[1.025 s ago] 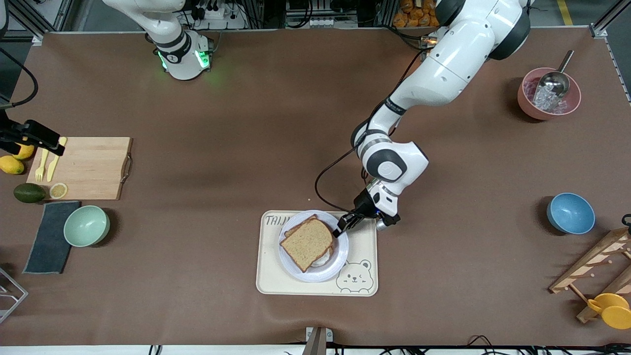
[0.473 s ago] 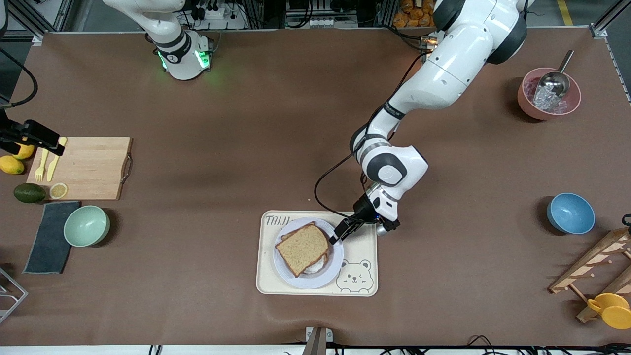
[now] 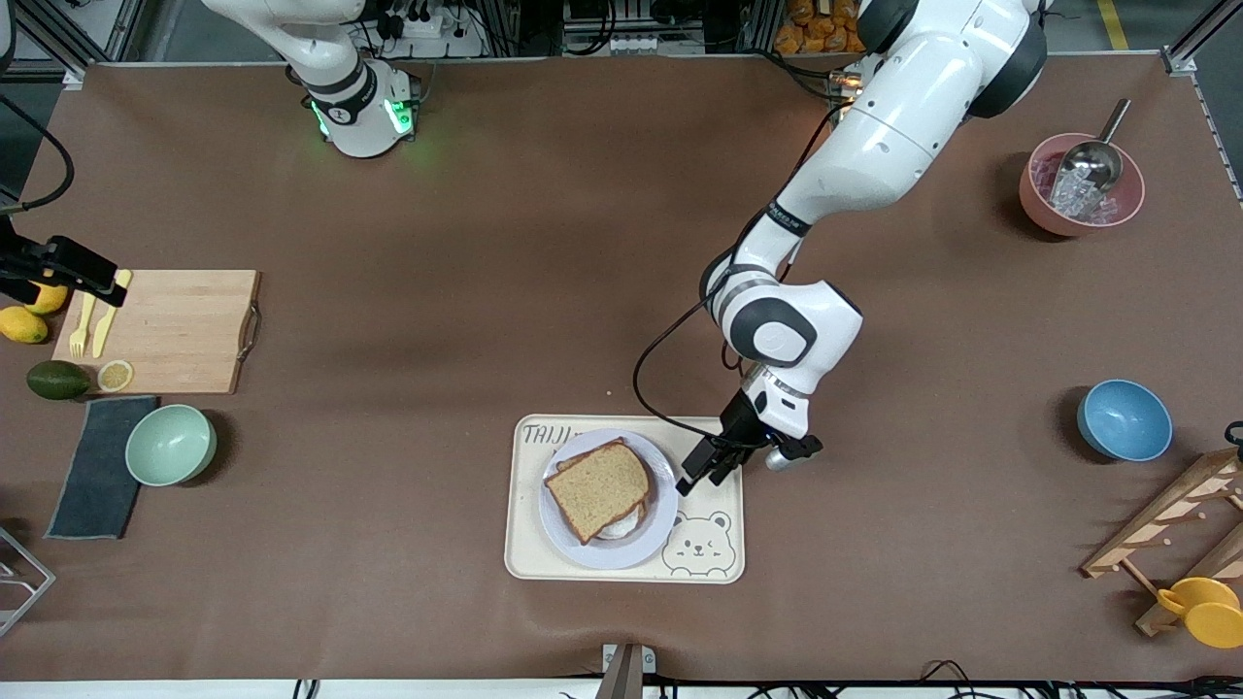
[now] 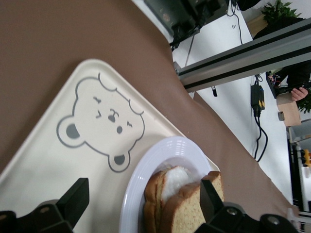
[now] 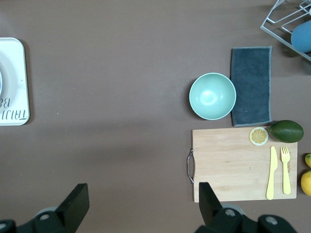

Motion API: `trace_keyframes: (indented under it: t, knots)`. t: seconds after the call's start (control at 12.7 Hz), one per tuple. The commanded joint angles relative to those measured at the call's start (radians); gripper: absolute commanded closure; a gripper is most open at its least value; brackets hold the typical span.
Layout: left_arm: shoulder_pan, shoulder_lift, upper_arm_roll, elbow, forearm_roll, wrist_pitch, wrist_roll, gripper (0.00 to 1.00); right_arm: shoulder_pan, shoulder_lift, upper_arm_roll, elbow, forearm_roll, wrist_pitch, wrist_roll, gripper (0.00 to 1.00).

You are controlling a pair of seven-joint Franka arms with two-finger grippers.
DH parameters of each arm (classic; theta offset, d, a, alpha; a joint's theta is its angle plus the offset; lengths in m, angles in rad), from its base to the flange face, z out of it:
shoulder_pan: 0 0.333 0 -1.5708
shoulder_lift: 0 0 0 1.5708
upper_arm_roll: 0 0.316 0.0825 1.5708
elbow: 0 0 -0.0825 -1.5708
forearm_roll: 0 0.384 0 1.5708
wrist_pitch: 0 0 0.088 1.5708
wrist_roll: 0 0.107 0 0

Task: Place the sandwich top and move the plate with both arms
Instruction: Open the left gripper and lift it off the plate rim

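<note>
Your cream tray (image 3: 719, 563) carries the plate (image 3: 568, 529), and on the plate the sandwich top (image 3: 598, 488) lies over a lower slice with white egg (image 4: 176, 180) showing between them. At the left arm's end, the pink bowl (image 3: 1034, 209) holds ice and a metal scoop (image 3: 1095, 155); the blue bowl (image 3: 1125, 419) sits nearer the front camera. The mint bowl (image 5: 212, 96) sits beside a grey cloth (image 5: 250, 86). Your left gripper (image 3: 705, 470) hangs spread wide over the tray beside the plate, gripping nothing. Your right gripper (image 5: 141, 204) waits wide apart, high above the table near the wooden board (image 5: 228, 165).

Bright, even overhead light, soft shadows
</note>
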Motion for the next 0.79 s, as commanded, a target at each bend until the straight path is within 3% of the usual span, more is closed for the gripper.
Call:
trace_keyframes:
  t: [0.0,0.24,0.39,0.71]
  knots:
    - [0.004,-0.063,0.014,-0.1,0.105,0.037,0.001,0.0,-0.016,0.011,0.012,0.027,-0.006,-0.019,0.014,0.0]
    - [0.041,-0.099,0.022,-0.134,0.148,0.105,0.006,0.0,-0.016,0.011,0.011,0.027,-0.006,-0.019,0.014,0.0]
    - [0.044,-0.097,0.063,-0.143,0.231,0.128,0.007,0.0,-0.016,0.011,0.011,0.027,-0.006,-0.02,0.013,0.0]
    - [0.076,-0.134,0.111,-0.275,0.429,0.122,0.024,0.0,-0.016,0.011,0.012,0.027,-0.005,-0.019,0.013,0.0]
